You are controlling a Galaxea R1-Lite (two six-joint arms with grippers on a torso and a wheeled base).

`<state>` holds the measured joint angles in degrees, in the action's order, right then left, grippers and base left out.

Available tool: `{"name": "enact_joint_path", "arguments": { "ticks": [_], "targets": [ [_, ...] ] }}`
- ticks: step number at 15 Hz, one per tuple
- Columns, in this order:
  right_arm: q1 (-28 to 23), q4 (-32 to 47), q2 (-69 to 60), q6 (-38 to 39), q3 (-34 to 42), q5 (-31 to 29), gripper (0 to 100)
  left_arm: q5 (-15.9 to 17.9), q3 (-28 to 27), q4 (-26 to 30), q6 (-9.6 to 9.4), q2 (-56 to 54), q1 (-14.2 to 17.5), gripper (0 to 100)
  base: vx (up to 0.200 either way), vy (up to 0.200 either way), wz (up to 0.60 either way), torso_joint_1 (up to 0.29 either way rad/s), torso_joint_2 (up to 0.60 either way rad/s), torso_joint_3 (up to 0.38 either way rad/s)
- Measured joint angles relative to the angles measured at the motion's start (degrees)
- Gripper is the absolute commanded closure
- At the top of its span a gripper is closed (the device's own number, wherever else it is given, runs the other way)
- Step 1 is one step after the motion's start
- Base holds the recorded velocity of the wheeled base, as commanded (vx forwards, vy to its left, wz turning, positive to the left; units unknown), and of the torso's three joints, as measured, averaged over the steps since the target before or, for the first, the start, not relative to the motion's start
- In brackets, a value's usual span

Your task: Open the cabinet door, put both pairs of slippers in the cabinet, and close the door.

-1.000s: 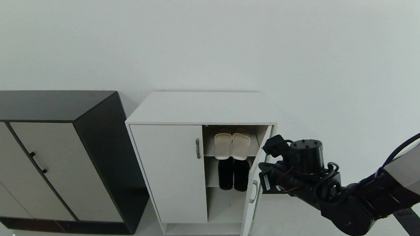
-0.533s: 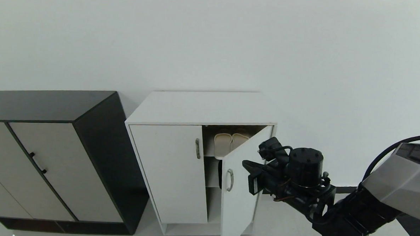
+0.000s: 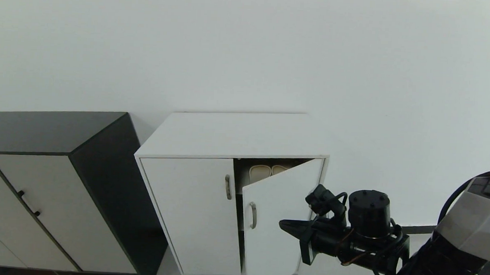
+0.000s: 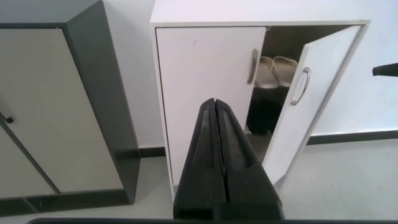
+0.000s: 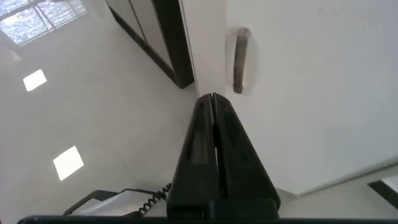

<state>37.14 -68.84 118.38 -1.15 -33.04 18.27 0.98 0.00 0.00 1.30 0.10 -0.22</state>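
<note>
Lower right, my right gripper (image 3: 289, 227), fingers closed, points at the ajar cabinet door (image 3: 281, 197), which partly screens the white slippers (image 3: 268, 170); left gripper (image 4: 215, 107) likewise closed; black cabinet (image 3: 98, 176) at left.

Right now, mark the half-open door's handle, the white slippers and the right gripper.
door handle (image 3: 253, 215), head view, middle of the metal bar.
white slippers (image 3: 258, 171), head view, on one slipper's visible end.
right gripper (image 3: 283, 224), head view, tip of the shut fingers.
</note>
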Motion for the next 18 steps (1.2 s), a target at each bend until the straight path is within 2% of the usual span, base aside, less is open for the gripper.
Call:
{"name": "enact_joint_path", "arguments": {
  "ticks": [2,7,12,18],
  "targets": [
    [0.1,-0.1,1.1,0.0,-0.2,-0.2,100,0.0,0.0,0.0,0.0,0.0,0.1,100,0.2,0.0,0.0,0.002,0.0,0.002],
    [-0.2,-0.5,4.2,0.5,-3.6,-1.8,100,0.0,0.0,0.0,0.06,0.0,0.0,100,0.0,0.0,0.0,0.0,0.0,0.0],
    [-1.2,-1.6,7.9,4.7,-9.7,-7.6,100,0.0,0.0,0.0,0.06,0.0,0.0,100,0.0,0.0,0.0,0.0,0.0,0.0],
    [-2.6,-2.0,12.7,5.0,-15.6,-13.3,100,0.0,0.0,0.0,0.09,0.0,0.0,100,0.0,0.0,0.0,0.0,0.0,0.0]
  ]
}}
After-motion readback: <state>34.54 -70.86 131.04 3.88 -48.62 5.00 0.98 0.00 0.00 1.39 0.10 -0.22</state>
